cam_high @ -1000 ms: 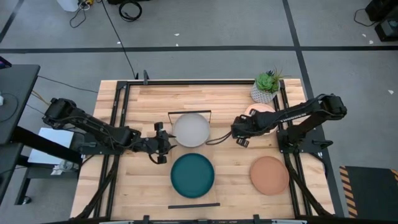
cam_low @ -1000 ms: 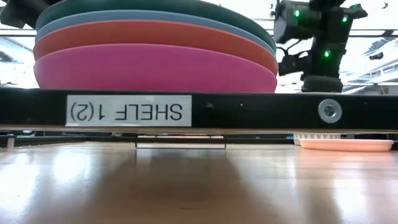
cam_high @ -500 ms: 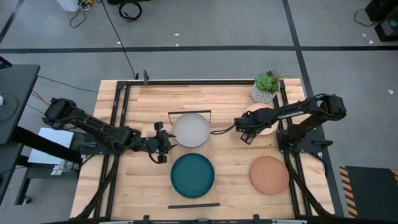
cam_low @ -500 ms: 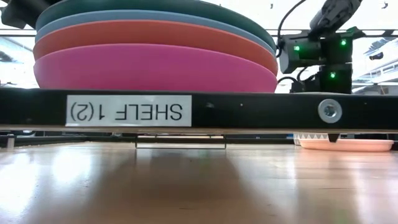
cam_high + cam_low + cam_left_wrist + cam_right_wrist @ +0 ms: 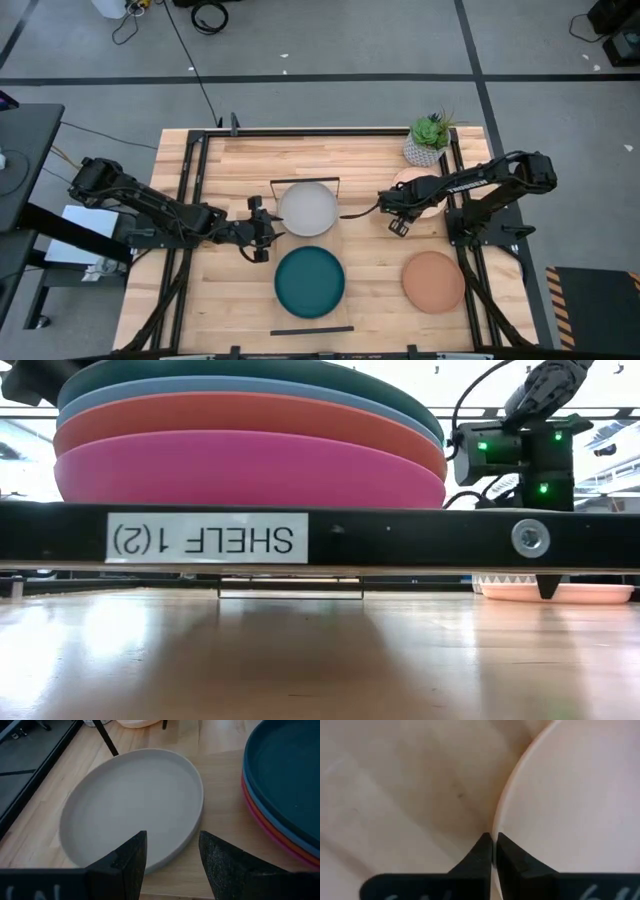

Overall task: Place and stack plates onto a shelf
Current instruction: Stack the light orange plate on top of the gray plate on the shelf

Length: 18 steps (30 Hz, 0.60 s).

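The peach plate (image 5: 428, 203) lies flat on the tabletop at the right, below the potted plant, partly under my right arm; it also shows in the low view (image 5: 580, 593). My right gripper (image 5: 399, 226) points down at its left rim and is shut on it. The grey plate (image 5: 308, 208) lies on the far half of the shelf (image 5: 346, 248). A stack with the dark teal plate (image 5: 310, 282) on top sits on the near half. My left gripper (image 5: 262, 229) is open just left of the grey plate, touching nothing. The terracotta plate (image 5: 433, 282) lies on the table at the near right. My right gripper pinches the peach plate's left rim (image 5: 496, 827) between its two fingertips (image 5: 483, 851). The fingers come from above, pointing down, one inside the rim and one outside. The plate rests flat on the table.
A small potted plant (image 5: 430, 138) stands at the far right corner, close behind the peach plate. Black frame bars (image 5: 190, 190) run along the table's left and right sides. The shelf's black end bar (image 5: 400, 535) fills the low view, with the magenta plate (image 5: 250, 475) lowest in the stack.
My right gripper has gone from beside the grey plate toward the table's right edge and down, until its fingertips reach the peach plate's left rim. My left arm and all plates have stayed put.
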Each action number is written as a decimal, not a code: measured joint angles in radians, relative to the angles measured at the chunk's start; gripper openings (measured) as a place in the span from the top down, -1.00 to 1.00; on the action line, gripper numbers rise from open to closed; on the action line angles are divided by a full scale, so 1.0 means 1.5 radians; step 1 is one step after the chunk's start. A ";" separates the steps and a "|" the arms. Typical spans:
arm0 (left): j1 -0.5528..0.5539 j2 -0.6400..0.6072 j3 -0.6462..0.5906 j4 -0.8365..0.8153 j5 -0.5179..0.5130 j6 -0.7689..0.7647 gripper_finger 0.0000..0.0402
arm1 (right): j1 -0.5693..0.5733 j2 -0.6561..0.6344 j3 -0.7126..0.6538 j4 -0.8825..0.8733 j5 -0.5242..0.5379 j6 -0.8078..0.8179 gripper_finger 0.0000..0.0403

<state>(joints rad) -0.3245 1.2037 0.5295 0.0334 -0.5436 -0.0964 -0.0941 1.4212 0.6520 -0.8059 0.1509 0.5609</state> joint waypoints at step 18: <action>0.000 0.000 0.052 -0.003 0.130 -0.062 0.07 | 0.343 0.000 0.232 -0.044 0.021 -0.146 0.93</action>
<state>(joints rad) -0.3252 1.2043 0.6071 0.0289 -0.3479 -0.1890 0.4201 1.4212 1.0005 -0.8711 0.1831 0.3414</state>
